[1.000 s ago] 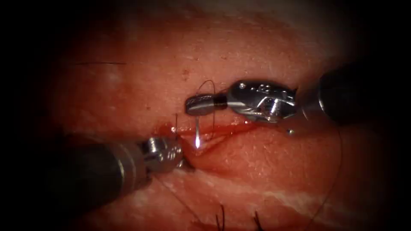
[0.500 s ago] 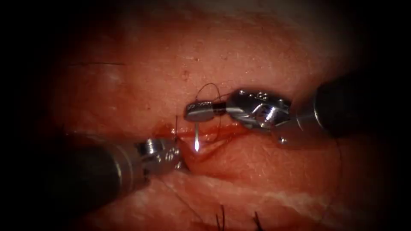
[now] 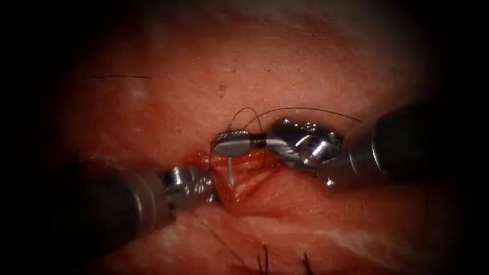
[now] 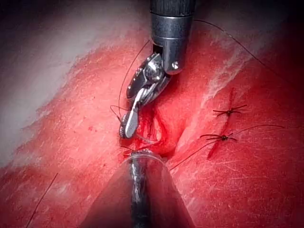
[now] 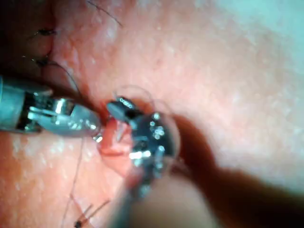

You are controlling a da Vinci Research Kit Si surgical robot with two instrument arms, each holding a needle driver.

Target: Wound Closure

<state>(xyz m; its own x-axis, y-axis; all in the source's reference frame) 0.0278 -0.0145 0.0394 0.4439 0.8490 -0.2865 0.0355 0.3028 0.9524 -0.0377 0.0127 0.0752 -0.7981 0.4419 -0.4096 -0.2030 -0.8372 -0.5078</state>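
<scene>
On the tissue (image 3: 285, 66) the cut (image 3: 254, 181) gapes. My right tool (image 3: 232, 143) reaches in from the right, jaws shut on the curved needle (image 3: 231, 170) near its tail end. The needle hangs down from the jaws with its point inside the open cut, at the lower wall; I cannot tell whether it has pierced. Dark thread (image 3: 305, 109) arcs from the jaws back over the right tool. My left tool (image 3: 210, 187) comes in from the lower left and grips the cut's lower lip at its left end, holding it open. The right tool (image 4: 129, 126) stands over the cut.
Two tied stitches with cut thread ends (image 3: 262, 262) (image 3: 305, 262) sit below the open part, also visible as knots (image 4: 228, 111) (image 4: 221, 137). Red fluid (image 3: 196, 153) pools at the cut's left end. A loose strand (image 3: 117, 76) lies on the tissue at the upper left.
The right tool has moved down and slightly left, lowering the needle's point deeper into the cut. The thread now arcs over the right tool. The left tool has barely moved.
</scene>
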